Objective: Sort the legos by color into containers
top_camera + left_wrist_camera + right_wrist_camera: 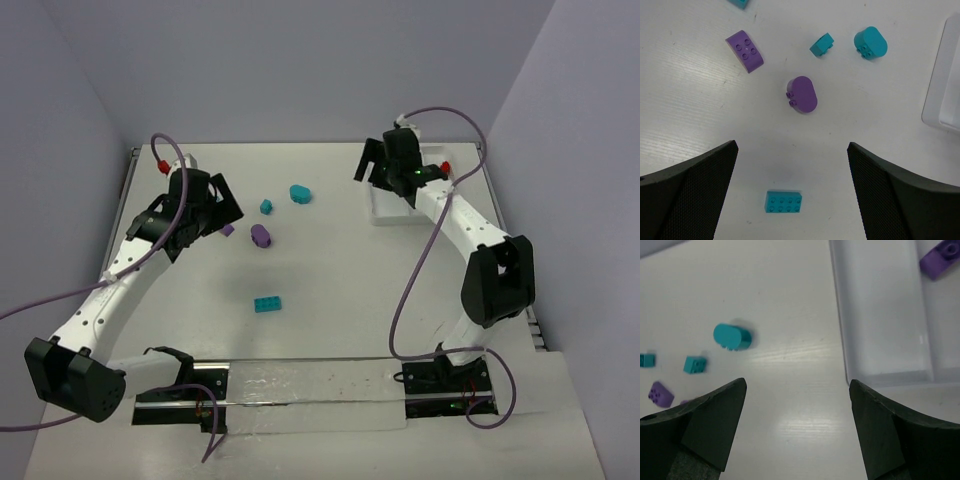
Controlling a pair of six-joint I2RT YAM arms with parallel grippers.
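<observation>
Legos lie loose on the white table: a teal 2x4 brick point(266, 304) point(783, 201), a purple rounded piece point(260, 236) point(802, 94), a purple curved brick point(745, 50), a small teal brick point(266, 207) point(821, 44) and a teal rounded piece point(300, 193) point(732, 336). The white tray point(384, 210) point(880, 315) holds a purple brick point(938, 260) in its second compartment. My left gripper point(218, 205) point(791, 146) is open and empty, held above the teal 2x4 brick. My right gripper point(380, 168) point(797, 385) is open and empty, over bare table by the tray's near-left corner. No red lego shows.
Another teal piece point(740, 2) is cut off at the top edge of the left wrist view. The tray's edge point(942, 85) shows at the right of that view. The right arm covers most of the tray in the top view. Walls enclose the table.
</observation>
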